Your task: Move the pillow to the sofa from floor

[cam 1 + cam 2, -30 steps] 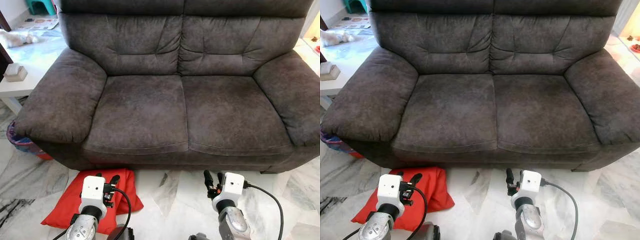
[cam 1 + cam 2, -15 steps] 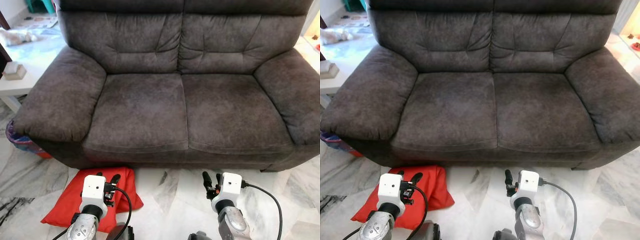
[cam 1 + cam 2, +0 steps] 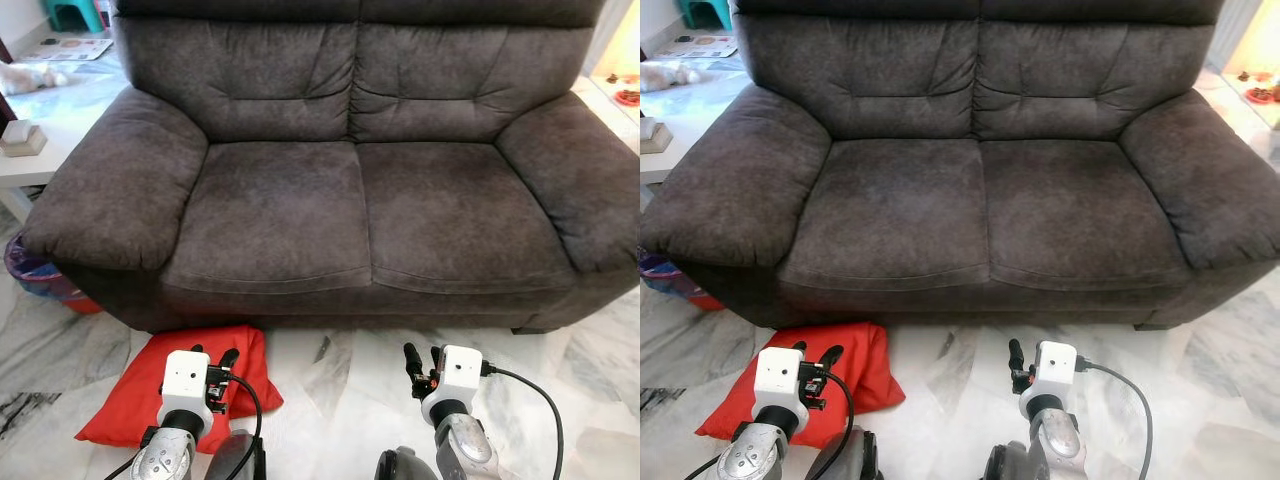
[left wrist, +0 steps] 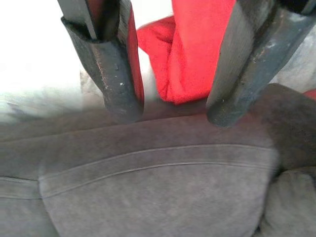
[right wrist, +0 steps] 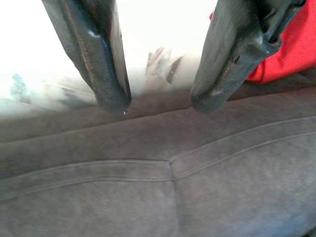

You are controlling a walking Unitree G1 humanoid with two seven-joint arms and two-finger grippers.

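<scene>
Red fabric pillow (image 3: 145, 395) hasn't moved on the marble floor (image 3: 340, 385); I've only shifted the camera slightly over the last second, left gripper (image 3: 212, 357) and right gripper (image 3: 424, 358) both part-open and empty, probably pre-reach.

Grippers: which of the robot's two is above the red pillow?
The left gripper, low on the robot's left, overlaps the red pillow on the floor; the right gripper hangs over bare marble floor.

A dark grey sofa (image 3: 360, 190) stands on the marble floor (image 3: 340, 370). A red pillow (image 3: 135, 395) lies on the floor by its front left corner. The left gripper (image 3: 212, 357) hovers over the pillow; the right gripper (image 3: 421, 358) over bare floor.
</scene>
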